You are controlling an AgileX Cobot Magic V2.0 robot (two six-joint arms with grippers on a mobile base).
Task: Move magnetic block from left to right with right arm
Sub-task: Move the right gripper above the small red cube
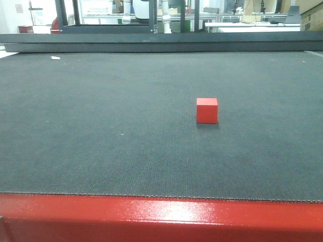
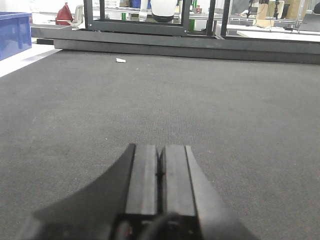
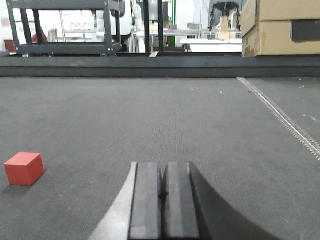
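Note:
The magnetic block (image 1: 207, 110), a small red cube, rests alone on the dark grey mat, a little right of centre in the front view. It also shows at the left edge of the right wrist view as the same red block (image 3: 23, 168), well to the left of my right gripper (image 3: 164, 165). That gripper is shut, its two pads pressed together with nothing between them. My left gripper (image 2: 160, 148) is shut too, raised over bare mat, and no block appears in its view. Neither arm shows in the front view.
The grey mat (image 1: 101, 126) ends in a red front edge (image 1: 151, 217) and a raised dark rail (image 1: 161, 43) at the back. A small white scrap (image 1: 55, 58) lies far left. Cardboard boxes (image 3: 280, 27) stand beyond the back right; a blue bin (image 2: 12, 32) sits off the left.

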